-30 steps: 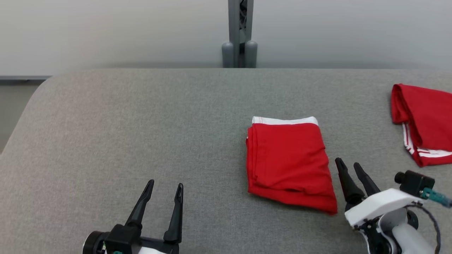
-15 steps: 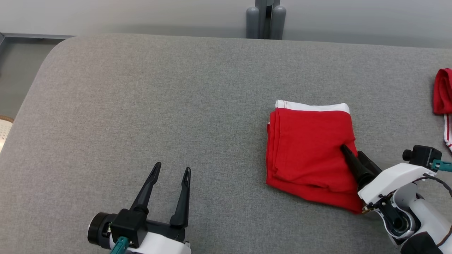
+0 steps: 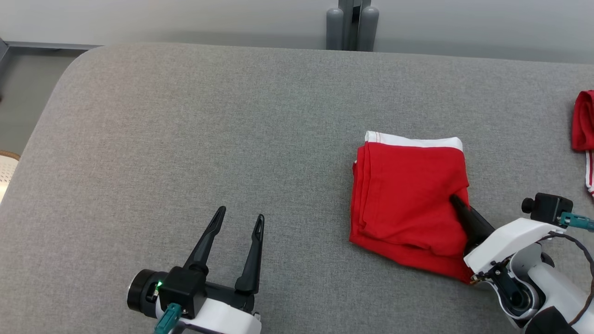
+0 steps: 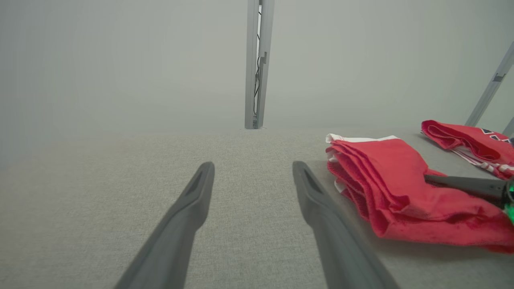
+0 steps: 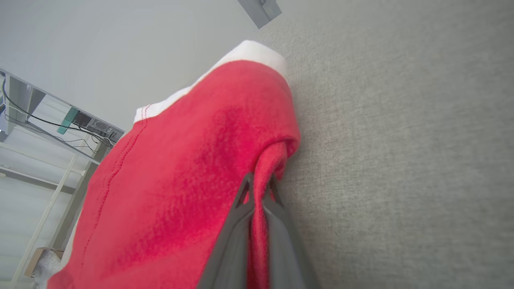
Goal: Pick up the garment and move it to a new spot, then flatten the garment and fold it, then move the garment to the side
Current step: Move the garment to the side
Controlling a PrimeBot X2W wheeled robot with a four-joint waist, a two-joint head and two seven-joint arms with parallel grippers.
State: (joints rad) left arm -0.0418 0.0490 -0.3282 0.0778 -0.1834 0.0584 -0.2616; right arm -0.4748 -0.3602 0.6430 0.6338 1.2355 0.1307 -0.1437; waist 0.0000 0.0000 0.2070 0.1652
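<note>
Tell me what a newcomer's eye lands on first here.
The folded red garment with a white band stands out on the grey padded table, right of centre. The right gripper is shut on its right edge, while the left gripper hovers open at lower left. A second red garment lies at the far right.

2nd red cloth [image 3: 584, 121] cut off at pic edge; right gripper [image 3: 457, 202] lower finger hidden under garment [image 3: 408, 195].

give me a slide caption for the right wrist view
The right tool shut on the edge of the folded red garment, which lies on the grey table.
</note>
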